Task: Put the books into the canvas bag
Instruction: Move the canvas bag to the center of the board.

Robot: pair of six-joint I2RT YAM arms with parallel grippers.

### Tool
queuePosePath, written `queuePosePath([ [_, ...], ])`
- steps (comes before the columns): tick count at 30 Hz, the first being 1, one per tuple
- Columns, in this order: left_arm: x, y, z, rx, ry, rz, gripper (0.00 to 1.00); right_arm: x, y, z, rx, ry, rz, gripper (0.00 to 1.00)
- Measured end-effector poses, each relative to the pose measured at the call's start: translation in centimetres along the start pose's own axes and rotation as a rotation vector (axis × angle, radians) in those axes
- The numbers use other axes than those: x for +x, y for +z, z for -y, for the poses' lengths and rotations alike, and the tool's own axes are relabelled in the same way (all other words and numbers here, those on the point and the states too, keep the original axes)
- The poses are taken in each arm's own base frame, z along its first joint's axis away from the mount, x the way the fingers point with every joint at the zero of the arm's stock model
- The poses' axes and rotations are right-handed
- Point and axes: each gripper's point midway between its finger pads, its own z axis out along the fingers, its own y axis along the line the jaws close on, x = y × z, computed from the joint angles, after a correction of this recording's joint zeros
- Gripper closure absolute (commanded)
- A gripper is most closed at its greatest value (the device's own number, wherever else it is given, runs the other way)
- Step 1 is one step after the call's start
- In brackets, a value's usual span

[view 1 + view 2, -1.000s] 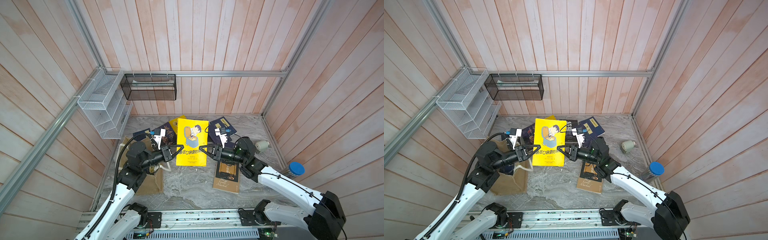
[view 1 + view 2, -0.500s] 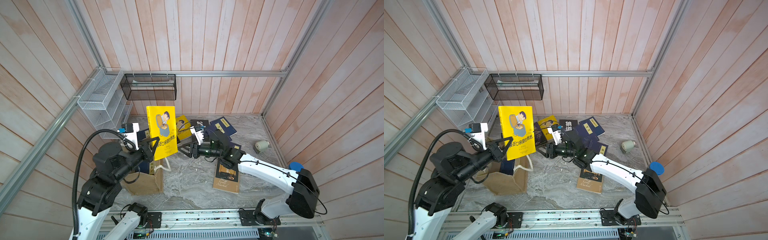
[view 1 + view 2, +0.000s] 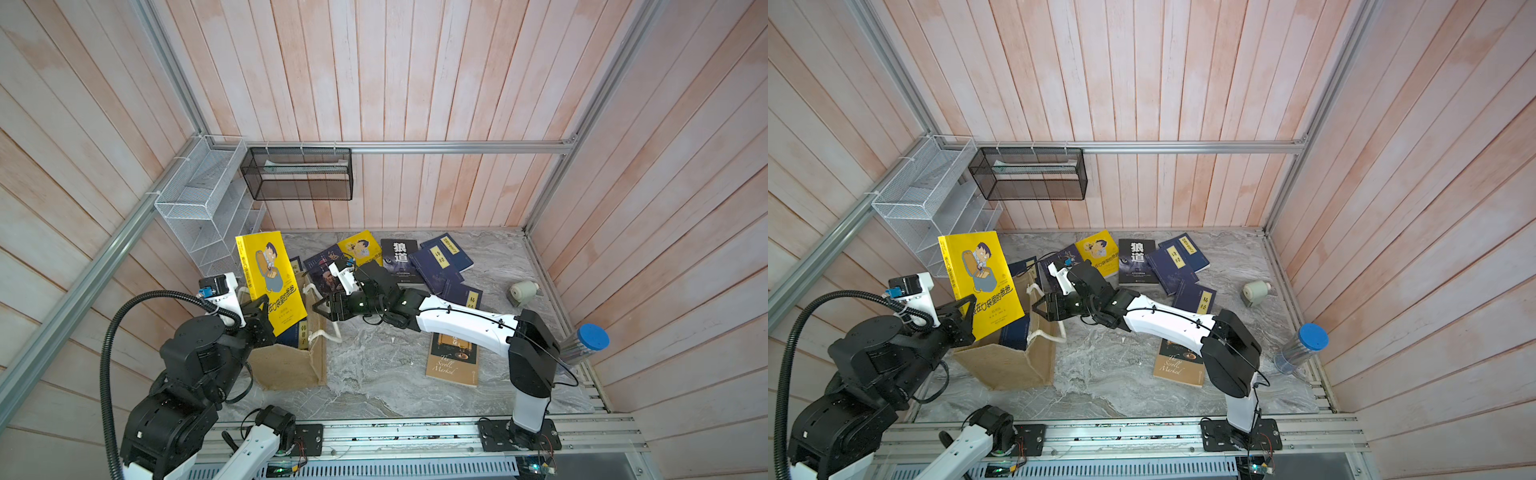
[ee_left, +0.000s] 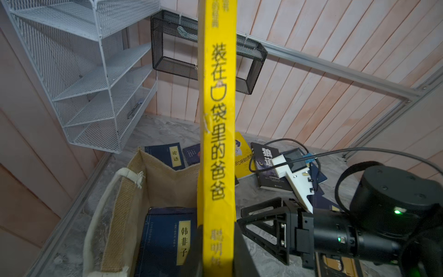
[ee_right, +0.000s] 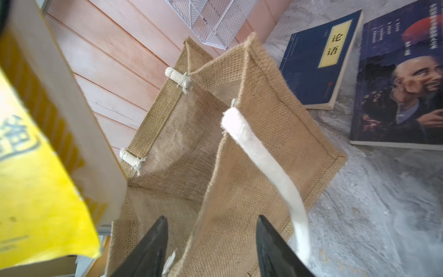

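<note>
Left claw held a yellow book upright over the open canvas bag while the right claw stood spread at the bag's rim.

The left claw (image 3: pixel 255 318) was clamped on the lower corner of the yellow book (image 3: pixel 269 276). The book's long axis stood near vertical, and the canvas bag (image 3: pixel 286 368) gaped directly below. The right claw (image 5: pixel 211 239), jaws apart, straddled the bag's wall beside a rope handle (image 5: pixel 263 163); whether it touched the cloth was unclear. A navy book (image 4: pixel 167 237) stood inside, the bag's floor was hidden, and other books (image 3: pixel 399 257) lay on the bench (image 3: pixel 374 388).
</note>
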Motion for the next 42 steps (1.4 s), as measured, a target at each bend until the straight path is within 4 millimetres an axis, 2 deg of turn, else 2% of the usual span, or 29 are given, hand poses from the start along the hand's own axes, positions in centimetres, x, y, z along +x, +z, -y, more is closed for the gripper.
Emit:
queuePosePath([
  [3,1.9,0.7,-0.7,-0.034,0.022,-0.063,1.00,0.4,0.5,0.1,-0.004,0.016,-0.018,0.44],
  [5,3.5,1.1,-1.0,-0.049,0.037,-0.113,1.00,0.6,0.6,0.2,-0.005,0.022,-0.026,0.50],
  [8,5.2,1.3,-1.5,-0.067,0.050,-0.168,1.00,0.7,0.6,-0.1,-0.020,0.026,-0.033,0.69],
  [10,5.7,1.2,-1.7,-0.072,0.051,-0.187,1.00,0.8,0.6,-0.2,-0.029,0.031,-0.039,0.84],
  [13,6.1,1.0,-1.8,-0.073,0.046,-0.199,1.00,0.9,0.6,-0.5,-0.041,0.038,-0.049,1.00],
  [21,7.2,0.8,-1.5,-0.050,0.030,-0.252,1.00,1.1,-0.1,-1.0,-0.041,0.023,-0.048,1.00],
  [27,7.0,0.5,0.1,0.033,-0.011,-0.271,1.00,1.7,-3.4,-1.4,-0.010,0.003,-0.022,1.00],
  [34,5.9,0.3,2.1,0.130,-0.069,-0.249,1.00,2.1,-6.9,-1.4,0.018,-0.015,0.010,1.00],
  [38,5.7,1.0,3.5,0.186,-0.105,-0.267,1.00,2.4,-9.3,0.7,0.058,0.025,0.036,1.00],
  [42,6.2,2.8,5.5,0.257,-0.161,-0.307,1.00,1.8,-12.7,4.8,0.135,0.100,0.102,1.00],
])
